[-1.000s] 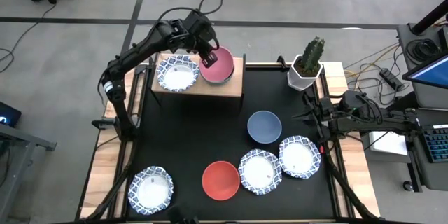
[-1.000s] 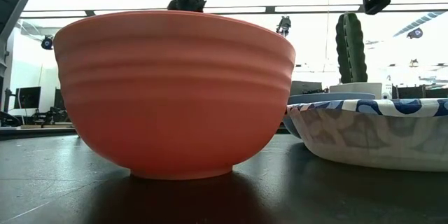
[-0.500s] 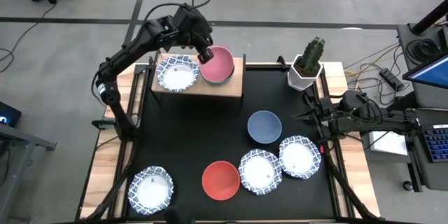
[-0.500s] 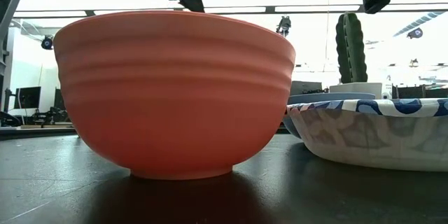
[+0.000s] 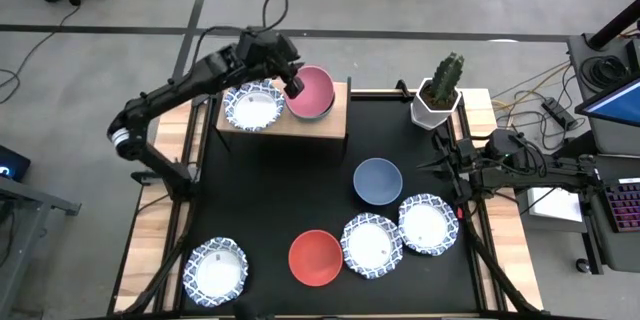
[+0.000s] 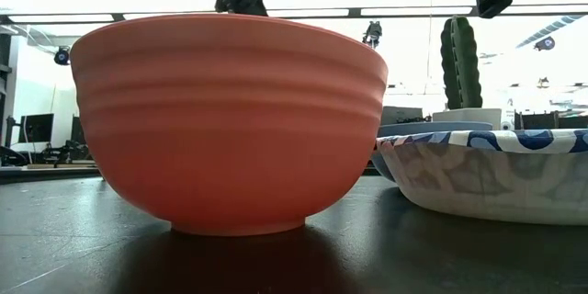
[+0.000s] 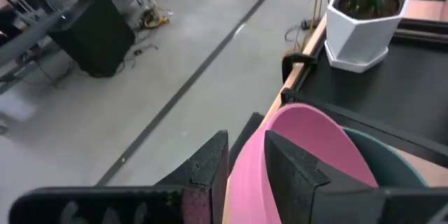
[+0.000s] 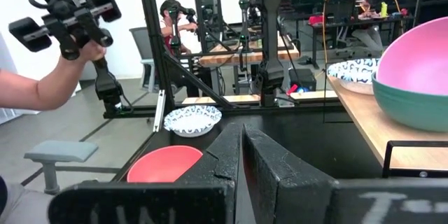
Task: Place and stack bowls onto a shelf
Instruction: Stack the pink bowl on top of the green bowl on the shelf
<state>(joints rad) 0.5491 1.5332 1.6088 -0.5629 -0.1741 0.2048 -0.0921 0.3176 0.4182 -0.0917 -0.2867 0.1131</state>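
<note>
On the shelf [image 5: 283,128]: a blue-rimmed white bowl [image 5: 253,106] sits beside a pink bowl [image 5: 312,90] tilted inside a green bowl [image 8: 413,108].
Left gripper [image 5: 293,85]: its fingers straddle the pink bowl's rim, so the bowl looks not yet let go.
Right gripper [image 8: 243,155]: waits by the table's right edge, fingers pressed together, empty.
Still on the mat [image 5: 260,200]: the blue-grey bowl [image 5: 377,181], red bowl [image 5: 315,257] and three blue-rimmed bowls.
Progress: I'd say three of eight are up there.
</note>
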